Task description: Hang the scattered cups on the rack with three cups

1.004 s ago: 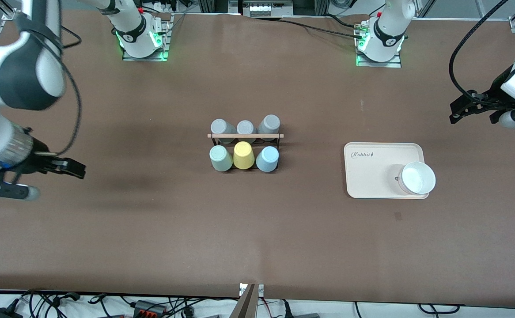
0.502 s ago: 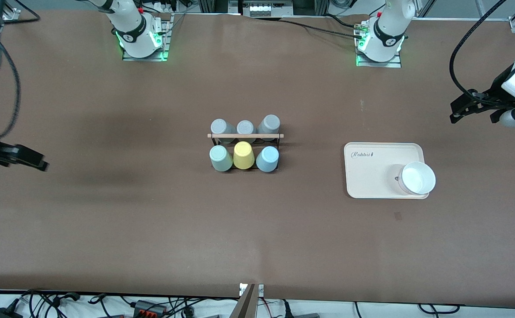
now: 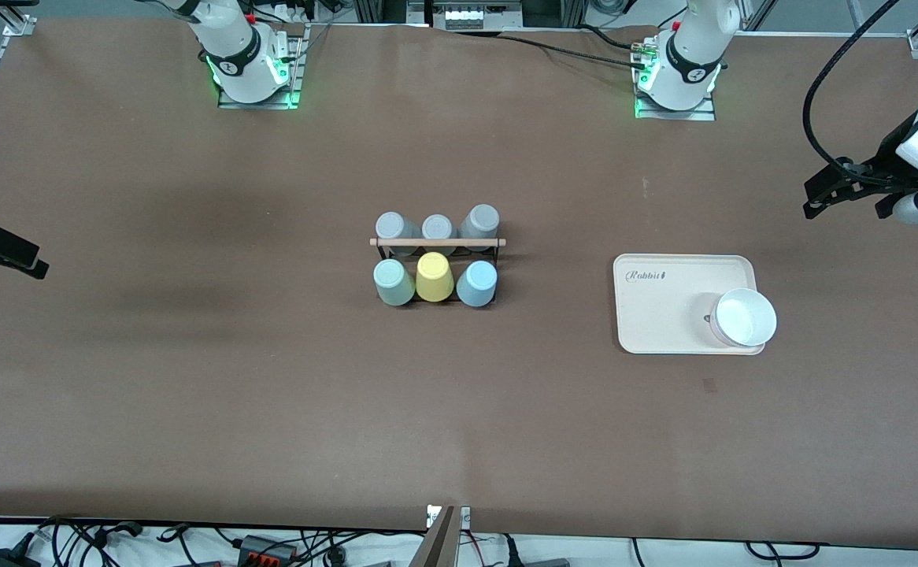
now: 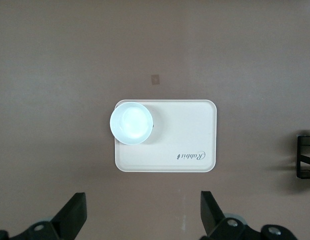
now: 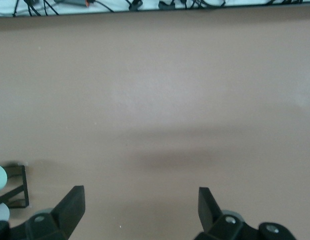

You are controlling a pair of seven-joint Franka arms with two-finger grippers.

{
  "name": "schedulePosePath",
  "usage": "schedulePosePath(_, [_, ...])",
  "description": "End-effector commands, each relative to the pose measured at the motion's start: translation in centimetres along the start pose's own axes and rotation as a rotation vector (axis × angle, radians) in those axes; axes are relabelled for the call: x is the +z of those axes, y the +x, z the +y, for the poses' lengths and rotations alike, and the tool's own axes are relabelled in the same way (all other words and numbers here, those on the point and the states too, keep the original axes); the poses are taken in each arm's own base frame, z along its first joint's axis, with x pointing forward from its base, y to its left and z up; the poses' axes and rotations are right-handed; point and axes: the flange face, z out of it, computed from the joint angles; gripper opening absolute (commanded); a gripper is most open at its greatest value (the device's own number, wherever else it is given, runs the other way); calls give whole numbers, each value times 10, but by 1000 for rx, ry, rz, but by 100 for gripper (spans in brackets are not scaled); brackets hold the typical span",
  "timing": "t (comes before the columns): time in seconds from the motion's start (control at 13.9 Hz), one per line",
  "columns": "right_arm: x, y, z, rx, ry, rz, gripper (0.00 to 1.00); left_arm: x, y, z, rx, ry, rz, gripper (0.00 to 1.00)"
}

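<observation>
The rack, a small black wire frame with a pale wooden rod across its top, stands at mid-table, well apart from both grippers. The right gripper hangs over the right arm's end of the table, at about nine o'clock from the rack in the front view; the left gripper hangs over the left arm's end, at roughly two o'clock from it. On the rack's row nearer the front camera sit three upturned, tapered, smooth plastic cups with no handles: the mint green cup toward the right arm's end, the yellow cup in the middle, and the light blue cup toward the left arm's end. Three grey cups of the same shape fill the farther row. At about four o'clock from the rack lies a cream rectangular tray with rounded corners, carrying a round white bowl at its corner. In the wrist views the left gripper and the right gripper each show black fingers spread wide apart, holding and touching nothing, above the matte brown table.
</observation>
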Motion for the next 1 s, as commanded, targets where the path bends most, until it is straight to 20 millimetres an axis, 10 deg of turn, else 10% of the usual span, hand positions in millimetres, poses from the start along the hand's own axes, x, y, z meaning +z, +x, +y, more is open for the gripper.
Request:
schedulePosePath(0.0, [-3, -35, -1, -32, -23, 8, 100, -7, -8, 0, 19, -9, 4, 100])
schedulePosePath(0.36, [16, -79, 1, -26, -14, 10, 100, -9, -10, -9, 63, -7, 10, 100])
schedulePosePath(0.93, [10, -84, 0, -39, -8, -22, 100, -7, -2, -9, 42, -5, 8, 100])
